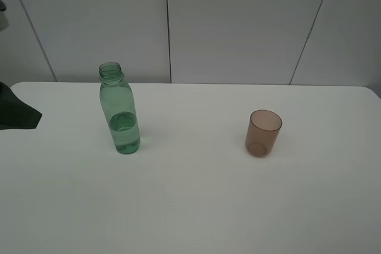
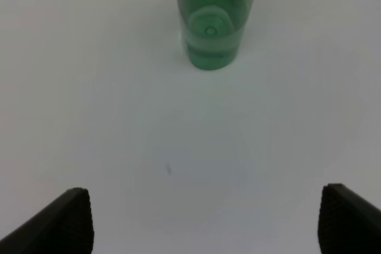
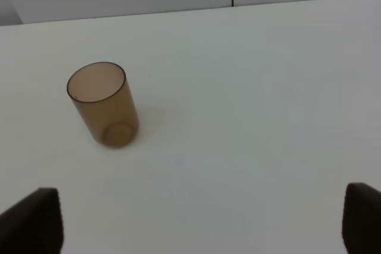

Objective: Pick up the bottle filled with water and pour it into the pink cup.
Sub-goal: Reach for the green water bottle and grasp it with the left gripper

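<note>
While bottle (image 1: 119,114) and pink cup (image 1: 263,133) stand apart on the counter (image 1: 190,206), we see left tool (image 2: 208,221) and right tool (image 3: 199,218) both wide, empty

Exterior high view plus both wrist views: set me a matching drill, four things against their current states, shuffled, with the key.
Things:
1. tall transparent green plastic bottle
2. small brownish-pink plastic cup
3. left gripper
4. right gripper

States:
A. open, holding nothing, facing the cup
B. upright, capless, partly filled with water
C. open, holding nothing, facing the bottle
D. upright, looks empty

Pairs: 1-B, 2-D, 3-C, 4-A.
</note>
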`<state>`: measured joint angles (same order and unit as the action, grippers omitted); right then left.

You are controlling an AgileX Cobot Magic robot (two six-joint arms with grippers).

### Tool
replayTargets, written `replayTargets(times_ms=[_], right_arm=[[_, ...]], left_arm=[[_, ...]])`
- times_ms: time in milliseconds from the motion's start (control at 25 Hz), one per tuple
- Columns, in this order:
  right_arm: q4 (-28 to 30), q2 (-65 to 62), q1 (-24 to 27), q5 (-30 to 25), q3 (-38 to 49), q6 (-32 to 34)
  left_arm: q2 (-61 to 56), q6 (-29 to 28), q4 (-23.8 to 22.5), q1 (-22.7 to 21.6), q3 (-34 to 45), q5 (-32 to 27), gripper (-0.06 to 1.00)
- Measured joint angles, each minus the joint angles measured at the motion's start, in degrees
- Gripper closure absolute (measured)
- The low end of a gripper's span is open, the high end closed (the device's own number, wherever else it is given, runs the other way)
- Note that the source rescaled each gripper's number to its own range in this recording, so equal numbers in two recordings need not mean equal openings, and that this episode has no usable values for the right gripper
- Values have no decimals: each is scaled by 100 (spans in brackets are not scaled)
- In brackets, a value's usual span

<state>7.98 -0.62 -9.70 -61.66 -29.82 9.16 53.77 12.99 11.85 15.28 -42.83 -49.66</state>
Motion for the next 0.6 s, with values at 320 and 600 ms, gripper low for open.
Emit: replayTargets(times_ms=[320, 600], right_arm=[[0, 0, 0, 0, 0, 0], [0, 0, 0, 0, 0, 0]], left_arm=[[1052, 268, 193, 69, 8, 740, -4], [1674, 314, 172, 410, 420, 2128, -4]])
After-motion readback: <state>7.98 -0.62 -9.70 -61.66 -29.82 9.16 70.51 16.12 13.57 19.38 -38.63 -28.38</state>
